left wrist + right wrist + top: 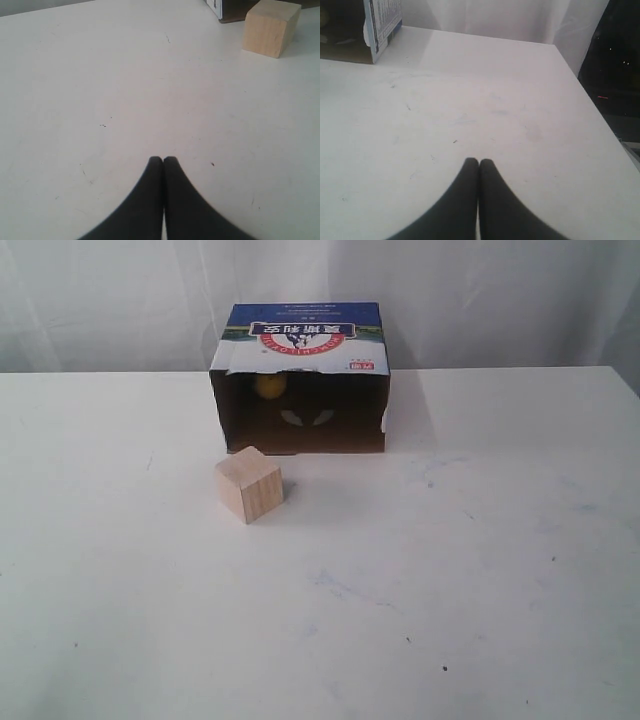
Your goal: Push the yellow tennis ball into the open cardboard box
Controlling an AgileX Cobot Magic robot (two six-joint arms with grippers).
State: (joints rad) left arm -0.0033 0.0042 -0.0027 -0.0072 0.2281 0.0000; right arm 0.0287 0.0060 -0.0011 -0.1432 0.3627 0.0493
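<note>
The yellow tennis ball [268,386] lies inside the open cardboard box [300,345], deep in its dark interior at the upper left. The box stands at the back of the white table with its opening facing the camera and its blue and white printed panel on top. Neither gripper shows in the exterior view. In the left wrist view my left gripper [163,160] is shut with nothing in it, over bare table, well away from the box corner [220,9]. My right gripper [478,162] is also shut and empty, far from the box [380,20].
A pale wooden cube [249,484] stands just in front of the box's left side, also seen as the cube [270,27] in the left wrist view. The table's right edge [600,120] drops to a dark floor. A white curtain hangs behind.
</note>
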